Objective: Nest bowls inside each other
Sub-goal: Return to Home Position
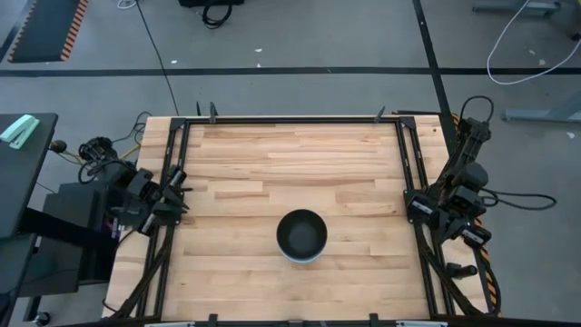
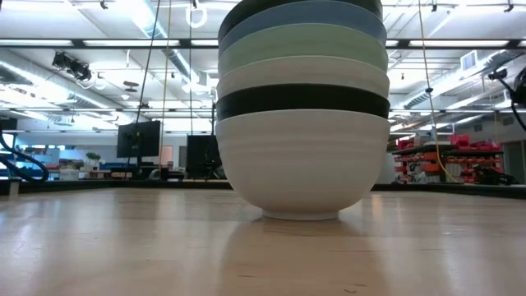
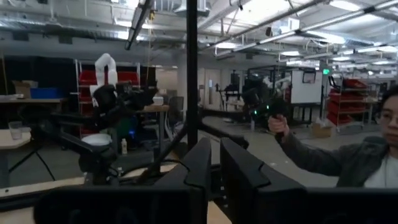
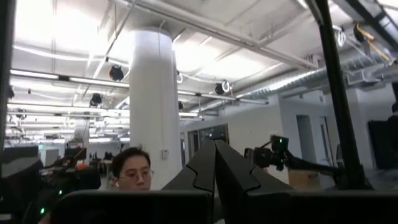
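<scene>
Bowls [image 1: 301,236] nested in one stack on the surface [image 1: 272,154], just below frame centre. Left claw [image 1: 174,193] parked at left edge, narrowed to a slit; right claw [image 1: 418,207] at right edge, pressed together. Both empty.

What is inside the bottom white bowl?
A black bowl, a second white bowl, a mint green bowl, a blue bowl and the top black bowl. From the side only their rims show; their bodies are covered.

The high view looks straight down on the whole counter [image 1: 363,173] from well above. The low view sits at counter height, very near the bowls [image 2: 302,164], which both views share. Each wrist view looks level into the room [image 3: 298,93].
</scene>
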### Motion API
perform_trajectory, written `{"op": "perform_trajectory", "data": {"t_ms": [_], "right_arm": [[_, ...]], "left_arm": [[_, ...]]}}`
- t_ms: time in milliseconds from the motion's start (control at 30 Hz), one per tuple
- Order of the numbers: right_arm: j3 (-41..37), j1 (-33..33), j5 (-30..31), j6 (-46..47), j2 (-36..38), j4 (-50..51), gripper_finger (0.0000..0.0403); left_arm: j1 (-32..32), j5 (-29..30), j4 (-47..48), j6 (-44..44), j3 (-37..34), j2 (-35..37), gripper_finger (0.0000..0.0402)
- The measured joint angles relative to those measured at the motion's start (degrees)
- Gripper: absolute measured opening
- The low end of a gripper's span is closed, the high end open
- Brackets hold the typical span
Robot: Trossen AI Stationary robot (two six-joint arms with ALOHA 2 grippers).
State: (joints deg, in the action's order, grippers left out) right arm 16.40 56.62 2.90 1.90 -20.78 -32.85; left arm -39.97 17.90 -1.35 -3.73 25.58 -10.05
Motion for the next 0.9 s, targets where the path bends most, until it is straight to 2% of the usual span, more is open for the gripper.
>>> {"op": "perform_trajectory", "data": {"t_ms": [167, 367, 467, 600, 767, 900], "right_arm": [[-0.9, 0.0, 0.0, -0.6, 4.2, 1.3, 0.0018], [-0.9, 0.0, 0.0, -1.5, 7.8, 3.2, 0.0018], [-0.9, 0.0, 0.0, -1.7, 9.4, 4.2, 0.0018], [-0.9, 0.0, -0.1, -1.5, 11.8, 6.0, 0.0018], [-2.3, 0.0, -0.2, -1.0, 12.2, 6.6, 0.0018], [-8.0, 0.0, -0.3, 0.1, 12.2, -2.4, 0.0018]], "left_arm": [[0.0, 0.1, 1.7, -0.6, -0.4, 2.6, 0.0044], [0.0, 1.6, 1.9, -2.5, -5.0, 9.7, 0.0035], [0.0, 4.7, 1.3, -2.7, -7.5, 9.9, 0.0035], [0.0, 5.4, -0.8, -2.2, -8.6, 9.9, 0.0041], [0.0, 1.4, -3.1, 0.3, -9.8, 9.7, 0.0045], [0.0, -1.6, -5.6, 1.1, -12.9, 9.8, 0.0044]]}}
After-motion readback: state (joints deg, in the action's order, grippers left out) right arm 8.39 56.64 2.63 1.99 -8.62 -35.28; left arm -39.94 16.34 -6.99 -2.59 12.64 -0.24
